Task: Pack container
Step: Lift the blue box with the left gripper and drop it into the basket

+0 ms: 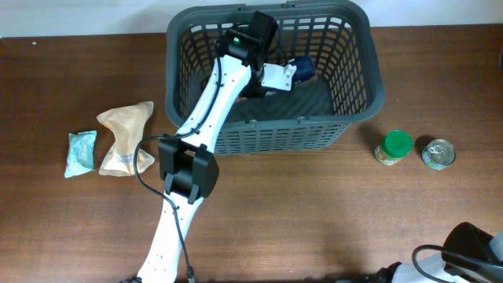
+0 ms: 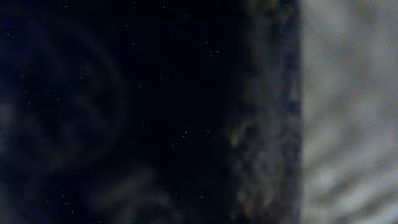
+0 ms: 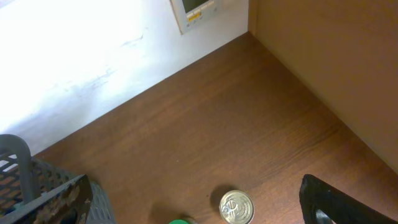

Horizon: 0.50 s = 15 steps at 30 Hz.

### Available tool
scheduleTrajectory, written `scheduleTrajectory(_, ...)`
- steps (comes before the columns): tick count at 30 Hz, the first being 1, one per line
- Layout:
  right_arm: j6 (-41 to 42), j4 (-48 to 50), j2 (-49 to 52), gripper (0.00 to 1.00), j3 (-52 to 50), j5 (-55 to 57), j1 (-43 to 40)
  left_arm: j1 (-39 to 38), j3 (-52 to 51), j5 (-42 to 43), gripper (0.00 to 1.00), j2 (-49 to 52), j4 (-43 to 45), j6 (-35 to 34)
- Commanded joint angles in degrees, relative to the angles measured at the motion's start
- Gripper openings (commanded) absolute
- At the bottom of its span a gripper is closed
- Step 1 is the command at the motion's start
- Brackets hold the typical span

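The container (image 1: 357, 94), a large dark grey slotted basket, stands at the back middle of the table. My left arm reaches over its near wall, and my left gripper (image 1: 271, 75) is down inside it, at a dark blue packet (image 1: 299, 69) on the basket floor. The arm hides the jaws from overhead, and the left wrist view is dark and blurred, so I cannot tell their state. My right gripper (image 3: 193, 202) hangs open and empty above the table, to the right of the container's corner (image 3: 15, 155). Its dark finger (image 3: 326, 199) shows at the lower right.
A green-lidded jar (image 1: 394, 147) and a small tin can (image 1: 438, 153) stand right of the basket; the can also shows in the right wrist view (image 3: 236, 206). A tan pouch (image 1: 126, 137) and a pale green packet (image 1: 80, 152) lie to its left. My right arm (image 1: 471, 248) is at the front right corner.
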Motion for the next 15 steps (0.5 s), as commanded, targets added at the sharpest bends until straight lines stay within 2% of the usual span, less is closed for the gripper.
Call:
scheduleTrajectory(1, -0.04, 0.15, 0.17, 0.99, 0.39, 0.50, -0.15, 0.44, 0.74, -1.75, 0.99, -2.03, 0.02, -1.99)
scheduleTrajectory(7, -0.04, 0.15, 0.17, 0.99, 0.39, 0.50, -0.15, 0.42, 0.74, -1.53, 0.99, -12.02, 0.00, -12.31)
scheduleTrajectory(10, -0.04, 0.15, 0.17, 0.99, 0.39, 0.50, -0.15, 1.03, 1.55, -2.67, 0.99, -22.03, 0.13, -25.44)
scheduleTrajectory(12, -0.04, 0.15, 0.17, 0.99, 0.39, 0.50, -0.15, 1.73, 2.14, -6.40, 0.99, -26.88, -0.37, -33.88)
scheduleTrajectory(13, -0.04, 0.15, 0.17, 0.99, 0.39, 0.50, -0.15, 2.38, 2.34, -7.82, 0.99, -29.64, -1.40, -36.87)
scheduleTrajectory(15, -0.04, 0.15, 0.17, 0.99, 0.39, 0.50, -0.15, 4.79, 2.40, -8.00, 0.99, -35.71, -5.05, -38.66)
